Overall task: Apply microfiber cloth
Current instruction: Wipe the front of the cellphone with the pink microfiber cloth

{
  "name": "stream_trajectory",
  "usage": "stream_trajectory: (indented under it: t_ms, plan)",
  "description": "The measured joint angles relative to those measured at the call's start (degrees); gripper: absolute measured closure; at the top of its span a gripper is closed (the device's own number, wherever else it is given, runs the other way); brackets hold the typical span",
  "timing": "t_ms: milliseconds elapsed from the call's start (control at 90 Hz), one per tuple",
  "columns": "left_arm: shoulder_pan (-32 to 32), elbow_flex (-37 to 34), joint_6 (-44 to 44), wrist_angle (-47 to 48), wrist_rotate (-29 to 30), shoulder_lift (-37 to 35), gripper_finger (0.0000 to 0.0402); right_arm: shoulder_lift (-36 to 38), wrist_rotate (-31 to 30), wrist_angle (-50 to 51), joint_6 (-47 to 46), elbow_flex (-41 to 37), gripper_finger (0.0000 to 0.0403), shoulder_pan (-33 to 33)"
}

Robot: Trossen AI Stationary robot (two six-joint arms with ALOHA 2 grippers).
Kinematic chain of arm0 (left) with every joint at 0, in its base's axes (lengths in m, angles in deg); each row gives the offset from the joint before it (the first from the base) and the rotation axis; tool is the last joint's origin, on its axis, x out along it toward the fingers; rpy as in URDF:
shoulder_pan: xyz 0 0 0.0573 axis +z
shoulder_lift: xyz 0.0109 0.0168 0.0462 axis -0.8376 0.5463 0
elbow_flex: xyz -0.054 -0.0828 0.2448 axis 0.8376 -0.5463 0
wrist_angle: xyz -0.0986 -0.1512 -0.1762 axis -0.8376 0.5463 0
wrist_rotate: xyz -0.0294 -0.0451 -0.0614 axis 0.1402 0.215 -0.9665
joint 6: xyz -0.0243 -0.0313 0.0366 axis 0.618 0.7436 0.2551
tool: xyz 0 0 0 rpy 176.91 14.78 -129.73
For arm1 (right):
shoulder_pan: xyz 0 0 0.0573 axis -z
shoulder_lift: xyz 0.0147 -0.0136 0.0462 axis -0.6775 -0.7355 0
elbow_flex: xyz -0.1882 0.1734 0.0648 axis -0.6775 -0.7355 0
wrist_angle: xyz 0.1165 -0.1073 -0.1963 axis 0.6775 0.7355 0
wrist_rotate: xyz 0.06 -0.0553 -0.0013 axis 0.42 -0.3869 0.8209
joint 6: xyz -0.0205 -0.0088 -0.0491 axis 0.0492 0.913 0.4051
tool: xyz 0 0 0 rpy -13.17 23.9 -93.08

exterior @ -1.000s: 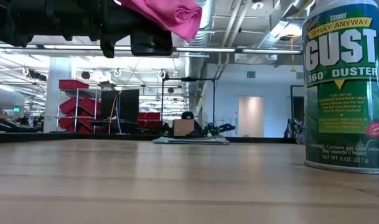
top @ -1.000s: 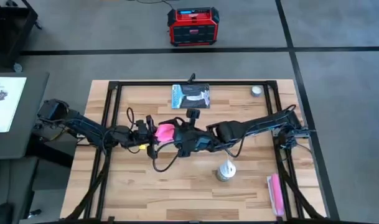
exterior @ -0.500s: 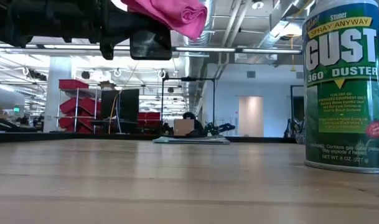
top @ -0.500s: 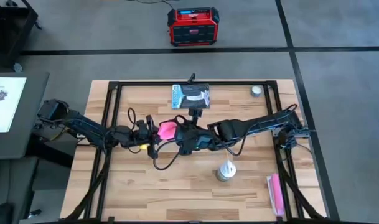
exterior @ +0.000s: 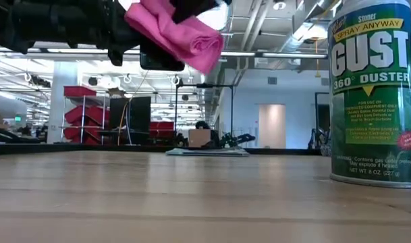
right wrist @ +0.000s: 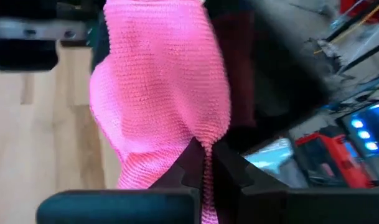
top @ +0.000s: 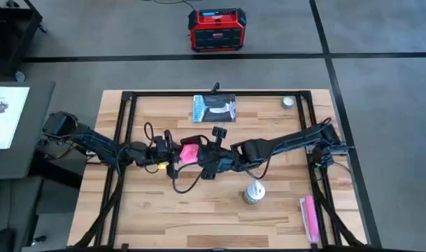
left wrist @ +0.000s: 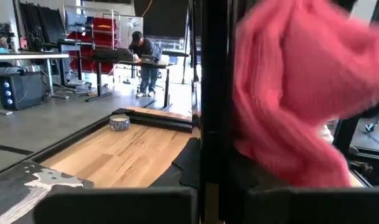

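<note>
Grey floor (top: pixel 380 35) all round the bench, split by dark seams into big slabs. At twelve o'clock a red-and-black box (top: pixel 214 30) sits on it, small blue screen lit. Over at nine o'clock, a dark side table (top: pixel 20 150) carries a white sheet (top: pixel 6 115). Dark rack (top: pixel 10 31) up at ten o'clock. Looking level across the wood now: a long open hall, white ceiling with pipes and ducts (exterior: pixel 272 23), strip lights (exterior: pixel 30 48) running off into the distance. Red bins (exterior: pixel 80 111) stacked at nine o'clock. A pale door (exterior: pixel 271 126) glows in the far wall. Someone (left wrist: pixel 143 53) bends over a desk (left wrist: pixel 124 59) way back there.
</note>
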Motion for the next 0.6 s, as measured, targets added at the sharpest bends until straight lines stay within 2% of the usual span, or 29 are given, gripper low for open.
stream_trajectory:
  t_ms: [156, 489, 600]
  plan:
    - [0.00, 0.04, -0.68, -0.81, -0.05, -0.04, 0.0400, 0.01, 3.48, -5.06, -1.76, -4.34, 0.0403, 0.17]
    - [-0.02, 0.31, -3.37, -2.52, -0.15, -1.86, 0.0400, -0.22, 6.43, -5.90, -6.84, -10.88, 0.0403, -0.67]
    - [-0.02, 0.31, -4.00, 0.88, 0.07, -4.32, 0.0400, -0.22, 7.14, -4.23, -7.84, -11.18, 0.0403, -1.28]
